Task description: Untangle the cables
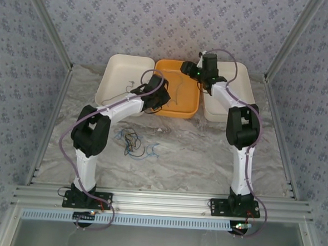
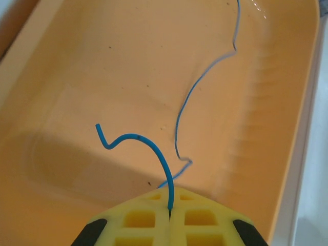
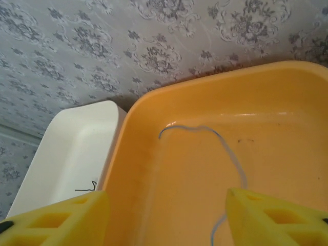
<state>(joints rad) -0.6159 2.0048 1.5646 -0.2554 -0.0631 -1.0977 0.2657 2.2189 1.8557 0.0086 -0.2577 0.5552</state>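
Observation:
My left gripper (image 2: 169,197) is shut on a blue cable (image 2: 154,148), whose short free end curls up over the orange tray (image 2: 92,66). More thin blue cable (image 2: 187,97) trails along the tray floor toward the far rim. In the top view the left gripper (image 1: 157,99) hangs over the tray's left part. My right gripper (image 1: 185,67) is at the tray's back and stands open (image 3: 166,215), holding nothing. A blue cable (image 3: 228,148) lies on the tray floor beside its right finger (image 3: 277,215). A tangle of dark and blue cables (image 1: 132,143) rests on the table.
White trays flank the orange tray (image 1: 176,110), one on the left (image 1: 122,70) and one on the right (image 1: 241,83). A thin dark wire (image 3: 87,187) lies in the left white tray (image 3: 72,148). Patterned walls close in the back and both sides.

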